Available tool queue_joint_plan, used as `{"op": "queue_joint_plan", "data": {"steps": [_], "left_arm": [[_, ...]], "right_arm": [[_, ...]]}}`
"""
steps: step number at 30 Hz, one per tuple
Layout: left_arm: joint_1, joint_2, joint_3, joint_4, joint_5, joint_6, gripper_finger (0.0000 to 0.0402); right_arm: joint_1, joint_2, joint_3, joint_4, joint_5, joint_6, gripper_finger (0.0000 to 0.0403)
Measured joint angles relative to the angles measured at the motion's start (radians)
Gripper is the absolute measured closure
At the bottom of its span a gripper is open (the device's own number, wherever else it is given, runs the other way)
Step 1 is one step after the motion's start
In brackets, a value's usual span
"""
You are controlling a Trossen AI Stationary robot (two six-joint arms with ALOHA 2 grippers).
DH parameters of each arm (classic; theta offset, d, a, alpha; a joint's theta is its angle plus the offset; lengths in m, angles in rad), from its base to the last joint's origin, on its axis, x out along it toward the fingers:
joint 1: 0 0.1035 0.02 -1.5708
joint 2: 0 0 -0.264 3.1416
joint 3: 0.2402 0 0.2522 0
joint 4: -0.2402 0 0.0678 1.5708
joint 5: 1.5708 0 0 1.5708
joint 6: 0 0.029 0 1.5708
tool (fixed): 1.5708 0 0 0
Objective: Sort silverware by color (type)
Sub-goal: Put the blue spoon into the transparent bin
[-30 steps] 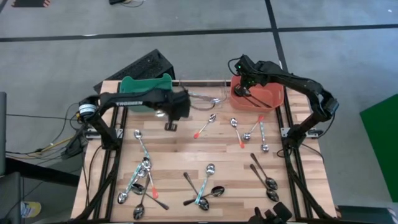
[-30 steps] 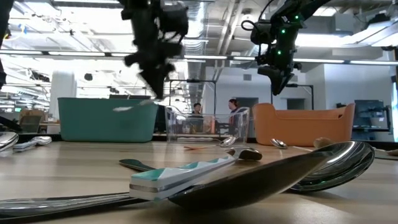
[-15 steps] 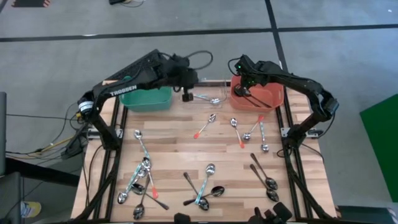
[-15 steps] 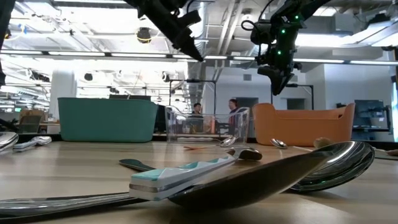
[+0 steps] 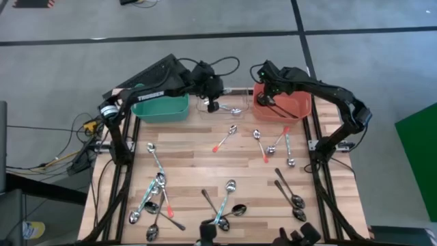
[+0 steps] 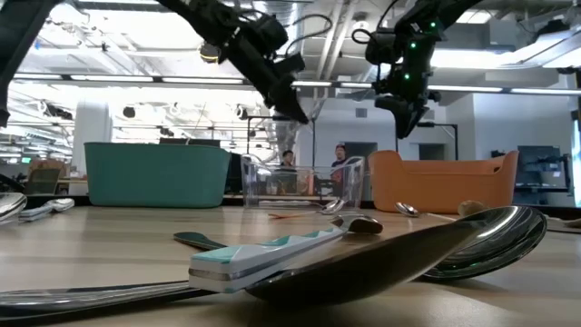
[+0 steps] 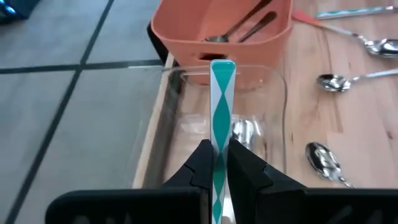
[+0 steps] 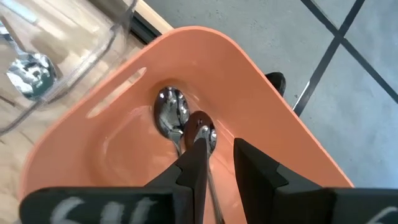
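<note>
Teal-white spoon: handle pinched between the fingers of the left gripper, jaws closed tight on it, handle sticking straight out past the tips. Bowl end visible in the high view as a shiny spot just left of the fingers. In the high view the left gripper sits at about 12 o'clock of the table, over the clear bin; the wrist view shows the held handle hanging above that bin, which has at least one spoon lying in it.

Right gripper: at roughly 1 o'clock of the table in the high view, poised over the orange bin. Jaws part-way apart; a thin dark stem runs along the inner face of one finger, but whether it is gripped I cannot tell. Two spoons lie on the bin floor just ahead of the fingertips.

Teal bin at 11 o'clock, just beside the clear bin.

Loose spoons on the wooden table: a red-handled group near centre toward 2 o'clock; dark-handled pair at 4 o'clock; mixed cluster at 6 o'clock; a teal-handled heap at 8 o'clock. Low view: a teal-handled spoon lies close to the camera, and two people stand far back in the room.
</note>
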Motion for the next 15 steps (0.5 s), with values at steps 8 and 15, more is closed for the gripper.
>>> {"op": "queue_joint_plan", "data": {"steps": [8, 15], "left_arm": [[-0.007, 0.081, 0.000, -0.035, 0.003, -0.023, 0.0392], [-0.004, 0.112, 0.000, -0.043, -0.021, -0.023, 0.0374]], "right_arm": [[0.014, 0.000, 0.000, -0.001, -0.001, 0.006, 0.0300], [0.029, 0.000, 0.000, -0.001, -0.004, 0.040, 0.0300]]}}
